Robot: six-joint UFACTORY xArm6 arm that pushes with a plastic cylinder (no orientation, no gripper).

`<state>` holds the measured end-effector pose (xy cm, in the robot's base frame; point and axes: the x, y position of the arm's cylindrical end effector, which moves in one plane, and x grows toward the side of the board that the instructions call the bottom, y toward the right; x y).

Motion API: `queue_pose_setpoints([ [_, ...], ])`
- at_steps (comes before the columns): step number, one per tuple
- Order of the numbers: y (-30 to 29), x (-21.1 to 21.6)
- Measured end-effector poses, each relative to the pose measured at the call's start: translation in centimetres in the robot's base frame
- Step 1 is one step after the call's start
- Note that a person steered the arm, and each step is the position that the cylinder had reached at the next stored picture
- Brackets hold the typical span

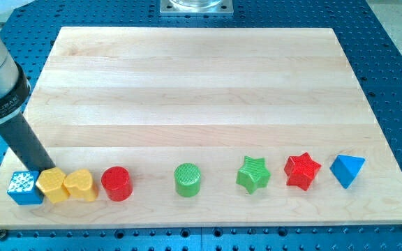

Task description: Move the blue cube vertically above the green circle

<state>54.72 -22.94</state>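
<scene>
The blue cube (24,187), with a speckled white top, sits at the board's bottom left corner. The green circle (188,179) stands near the bottom middle, far to the cube's right. My tip (40,169) is at the end of the dark rod that slants down from the view's left; it rests just above and right of the blue cube, at the top edge of the yellow hexagon block (51,185), very close to both.
Along the bottom row, left to right: a yellow heart (81,185), a red cylinder (116,183), a green star (253,174), a red star (302,171), a blue triangle (347,170). The wooden board (201,84) lies on a blue perforated table.
</scene>
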Motion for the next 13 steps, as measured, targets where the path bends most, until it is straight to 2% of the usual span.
queue_pose_setpoints([
  [2,-0.1,0.0],
  [3,-4.2,-3.3],
  [4,-7.5,-3.5],
  [5,-7.5,-0.3],
  [6,-7.4,6.9],
  [7,-6.3,7.0],
  [8,-1.1,7.0],
  [10,-2.0,2.0],
  [12,-1.2,-7.8],
  [13,-3.4,-11.7],
])
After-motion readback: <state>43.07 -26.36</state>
